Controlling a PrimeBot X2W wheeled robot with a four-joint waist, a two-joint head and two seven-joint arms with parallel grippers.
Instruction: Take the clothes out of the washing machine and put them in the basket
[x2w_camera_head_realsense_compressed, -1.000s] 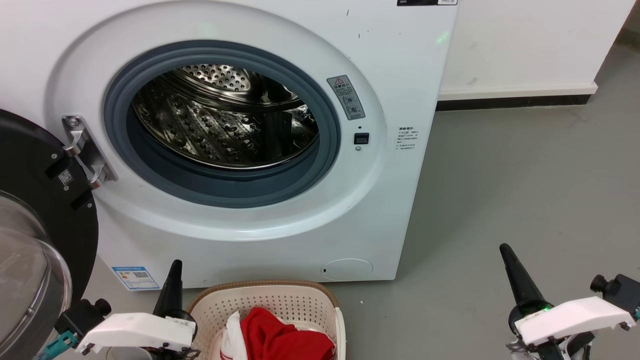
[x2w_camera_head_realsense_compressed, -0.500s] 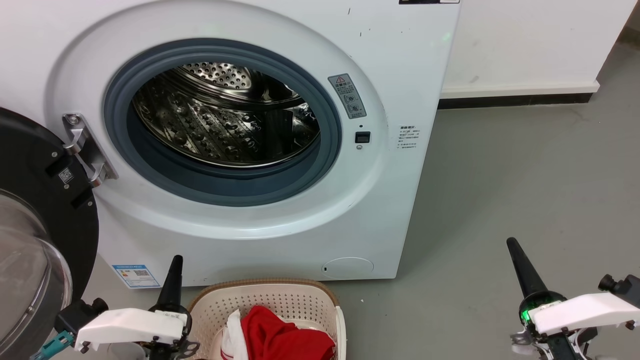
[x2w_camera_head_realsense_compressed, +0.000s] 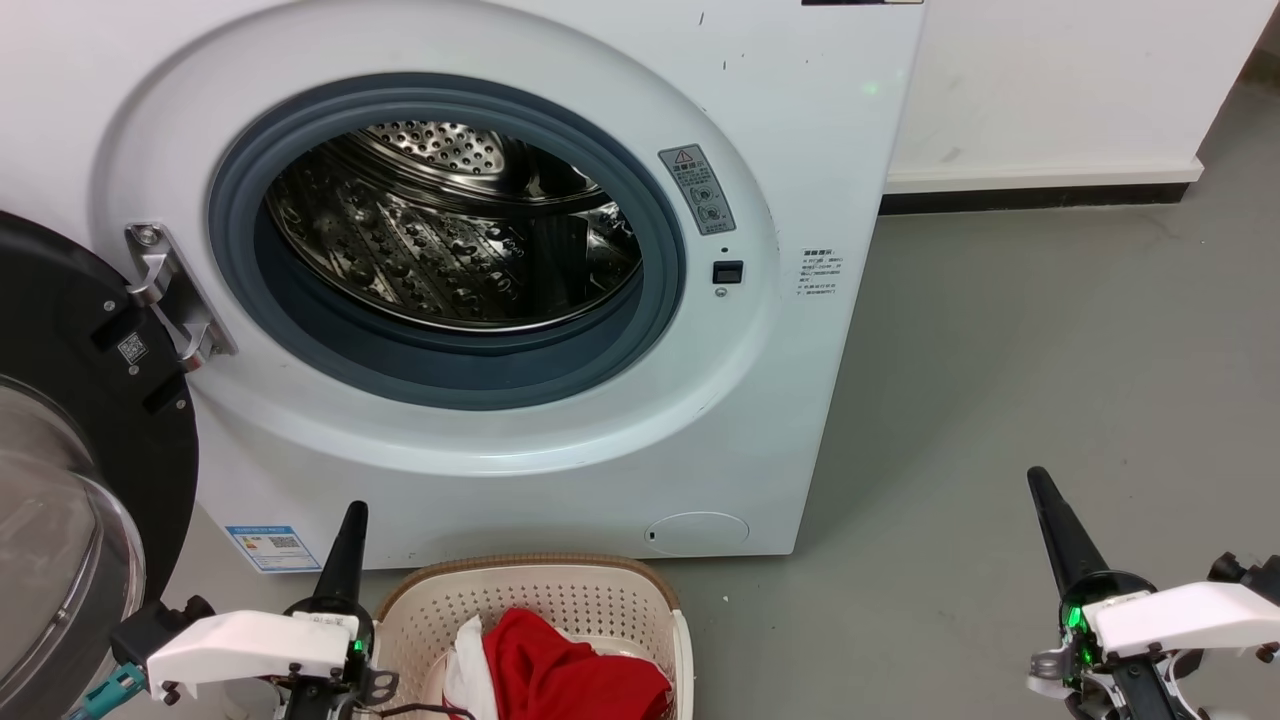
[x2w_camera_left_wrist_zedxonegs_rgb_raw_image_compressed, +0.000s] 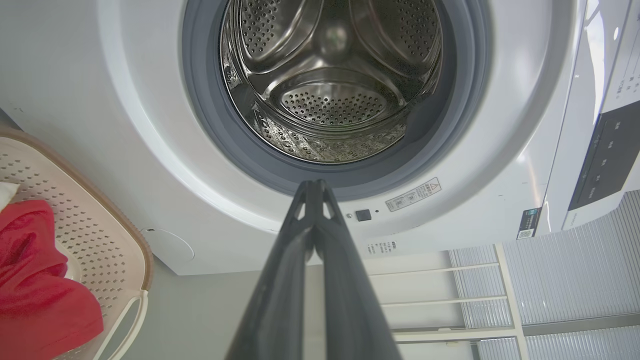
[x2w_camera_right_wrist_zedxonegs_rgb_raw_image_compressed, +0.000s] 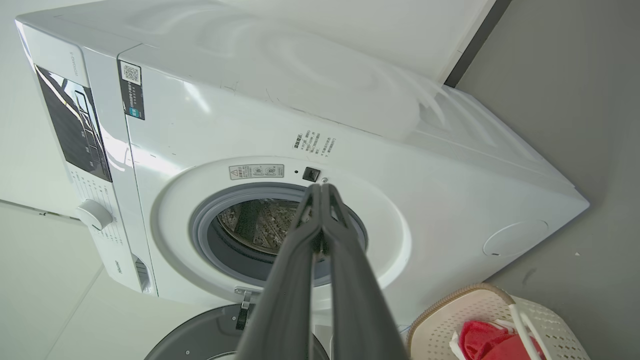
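The white washing machine (x2w_camera_head_realsense_compressed: 780, 330) stands in front of me with its door (x2w_camera_head_realsense_compressed: 90, 420) swung open to the left. Its steel drum (x2w_camera_head_realsense_compressed: 450, 230) holds no fabric that I can see, also in the left wrist view of the drum (x2w_camera_left_wrist_zedxonegs_rgb_raw_image_compressed: 330, 80). Red clothes (x2w_camera_head_realsense_compressed: 560, 670) with a white piece lie in the cream basket (x2w_camera_head_realsense_compressed: 530, 600) on the floor below the porthole. My left gripper (x2w_camera_head_realsense_compressed: 353, 515) is shut, just left of the basket. My right gripper (x2w_camera_head_realsense_compressed: 1037, 478) is shut, over bare floor to the right. Both wrist views show the fingers pressed together, left gripper (x2w_camera_left_wrist_zedxonegs_rgb_raw_image_compressed: 314, 184) and right gripper (x2w_camera_right_wrist_zedxonegs_rgb_raw_image_compressed: 320, 187).
Grey floor (x2w_camera_head_realsense_compressed: 1050, 350) stretches to the right of the machine up to a white wall with a dark skirting (x2w_camera_head_realsense_compressed: 1030, 200). The open door's glass bowl (x2w_camera_head_realsense_compressed: 50, 560) bulges out at the far left, close to my left arm.
The view has drifted slightly. My right gripper has shifted a little right and up in the picture; the left one is almost unchanged. Both stay shut.
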